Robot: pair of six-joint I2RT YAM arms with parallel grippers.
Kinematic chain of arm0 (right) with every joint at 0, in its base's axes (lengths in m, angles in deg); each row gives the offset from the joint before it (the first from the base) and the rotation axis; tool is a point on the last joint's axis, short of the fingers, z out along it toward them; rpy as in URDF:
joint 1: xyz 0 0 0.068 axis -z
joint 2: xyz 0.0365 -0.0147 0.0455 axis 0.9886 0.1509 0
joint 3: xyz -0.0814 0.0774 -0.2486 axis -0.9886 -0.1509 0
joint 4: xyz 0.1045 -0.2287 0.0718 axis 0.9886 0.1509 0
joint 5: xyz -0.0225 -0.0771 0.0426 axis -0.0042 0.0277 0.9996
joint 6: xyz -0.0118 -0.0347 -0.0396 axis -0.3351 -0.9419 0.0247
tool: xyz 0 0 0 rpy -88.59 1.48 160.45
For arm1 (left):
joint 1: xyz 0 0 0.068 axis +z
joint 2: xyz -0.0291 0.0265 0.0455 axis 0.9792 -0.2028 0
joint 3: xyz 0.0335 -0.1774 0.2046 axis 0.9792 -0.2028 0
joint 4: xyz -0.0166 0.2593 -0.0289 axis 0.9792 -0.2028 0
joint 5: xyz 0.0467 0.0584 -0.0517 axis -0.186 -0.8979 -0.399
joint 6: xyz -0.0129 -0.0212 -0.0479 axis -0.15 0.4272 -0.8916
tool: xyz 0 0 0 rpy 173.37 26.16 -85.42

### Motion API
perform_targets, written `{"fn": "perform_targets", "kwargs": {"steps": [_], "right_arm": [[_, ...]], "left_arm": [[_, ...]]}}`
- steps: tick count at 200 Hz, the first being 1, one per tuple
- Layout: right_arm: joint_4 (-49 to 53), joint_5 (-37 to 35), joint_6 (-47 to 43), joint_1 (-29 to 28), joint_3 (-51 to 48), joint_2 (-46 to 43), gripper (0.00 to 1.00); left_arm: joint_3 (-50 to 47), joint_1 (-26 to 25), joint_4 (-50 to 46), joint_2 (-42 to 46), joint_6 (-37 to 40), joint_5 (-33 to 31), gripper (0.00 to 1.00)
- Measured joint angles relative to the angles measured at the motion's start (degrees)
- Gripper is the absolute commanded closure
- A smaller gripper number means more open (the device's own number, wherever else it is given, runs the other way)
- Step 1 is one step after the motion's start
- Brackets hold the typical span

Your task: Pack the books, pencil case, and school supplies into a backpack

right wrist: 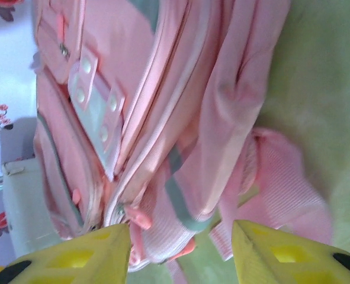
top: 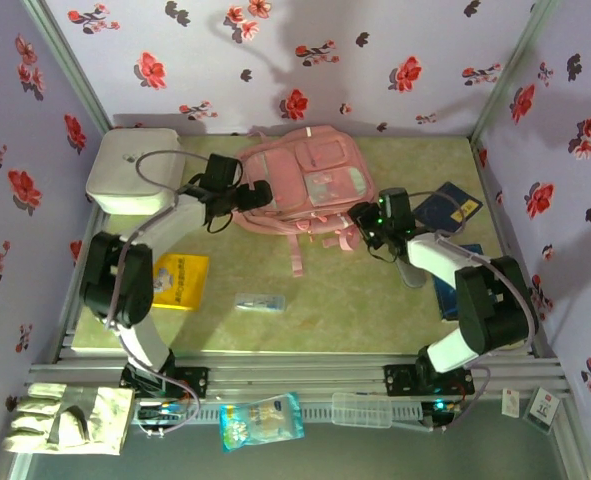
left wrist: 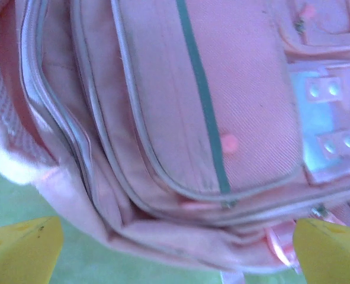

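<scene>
Floral walls (top: 375, 60) box the desk (top: 355, 300) in on three sides, and the backpack (top: 305, 180) sits up at 12 o'clock, its far edge close to the back wall. A white box (top: 133, 170) fills the 10 o'clock corner. The widest bare stretch is the middle of the desk, toward 6 o'clock, with the clear packet (top: 260, 302) lying alone in it. The yellow book (top: 180, 280) lies flat at 8 o'clock beside the left arm. The navy book (top: 447, 210) is at 3 o'clock of the backpack, near the right wall, and the brighter blue book (top: 443, 290) lies at 4 o'clock, tucked by the right arm.

The left claw (top: 258, 195) is in tight at the backpack's 9 o'clock side. In its wrist view the yellow fingertips (left wrist: 21, 248) stand spread wide, the pocket seams and zips just beyond them, gripping nothing.

The right claw (right wrist: 180, 248) is at the backpack's 5 o'clock corner, jaws apart but narrower than the left's. The bag's bottom edge and a ribbed strap (right wrist: 281, 189) bunch up just ahead of the tips. Whether a finger touches the fabric, I cannot tell.
</scene>
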Motion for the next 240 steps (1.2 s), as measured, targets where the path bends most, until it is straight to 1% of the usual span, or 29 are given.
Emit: {"fn": "perform_targets", "kwargs": {"steps": [23,49,89,118,157,180,197,208,221,240], "right_arm": [[-4.7,1.1,5.1,-3.5,-0.1,2.8,0.54],[-10.6,1.9,10.0,-6.0,-0.1,8.1,0.6],[-13.6,2.1,12.2,-5.9,0.0,13.3,0.62],[-14.0,1.9,12.2,-5.6,0.3,13.7,0.63],[-14.7,1.1,12.1,-4.8,0.3,13.7,0.66],[-15.5,0.9,12.0,-4.5,0.3,13.7,0.73],[-15.8,0.7,11.9,-4.5,0.3,13.7,0.85],[-16.1,0.7,11.7,-4.5,0.3,13.7,0.9],[-16.9,0.8,11.2,-4.4,0.3,13.9,0.95],[-18.9,0.9,10.9,-4.4,0.1,14.1,0.99]], "left_arm": [[-3.0,-3.0,0.5,3.3,-1.3,-0.1,0.0],[-5.5,-6.7,2.1,3.5,-3.4,0.0,0.02],[-8.6,-11.2,6.4,3.2,-6.1,0.7,0.09],[-8.7,-13.6,9.5,1.9,-6.9,1.2,0.15],[-8.7,-15.0,11.1,-0.6,-7.2,2.1,0.22],[-8.7,-15.6,11.5,-1.9,-6.9,2.4,0.25],[-8.5,-16.2,11.6,-2.6,-6.3,2.6,0.28],[-8.2,-16.5,11.7,-3.1,-5.9,3.0,0.31],[-7.5,-16.9,11.8,-4.0,-5.0,3.0,0.34],[-6.5,-17.4,11.9,-5.4,-4.0,3.3,0.38]]}}
